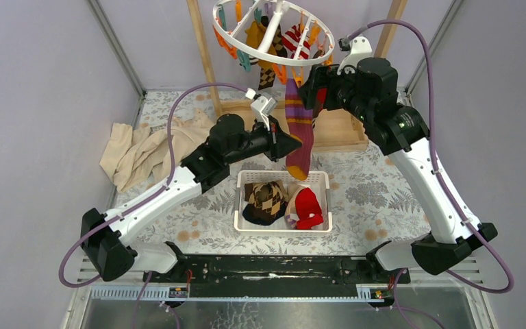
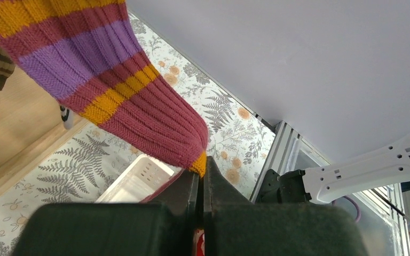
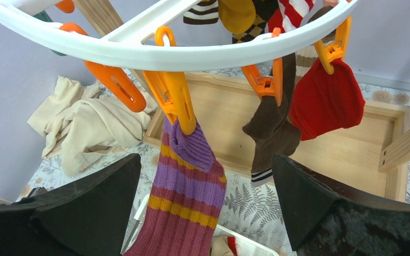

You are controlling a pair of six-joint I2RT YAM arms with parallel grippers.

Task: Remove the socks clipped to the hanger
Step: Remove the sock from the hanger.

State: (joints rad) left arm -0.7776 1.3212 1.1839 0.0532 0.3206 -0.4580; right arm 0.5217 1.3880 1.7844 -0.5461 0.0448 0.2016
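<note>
Striped sock (image 1: 300, 130), maroon, purple and yellow, hangs from an orange clip (image 3: 179, 98) on the white hanger (image 3: 139, 50), far centre. Left tool (image 2: 202, 176) clamped on its heel. Right tool (image 3: 205, 160) spread wide beneath the clip, gripping nothing. White basket (image 1: 282, 177) below on the bench (image 1: 383, 192).

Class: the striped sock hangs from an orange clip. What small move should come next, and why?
Probably advance the open right gripper onto the orange clip and squeeze it: that clip pins the striped sock at its cuff, while the left gripper is shut on the heel, ready to pull.
</note>
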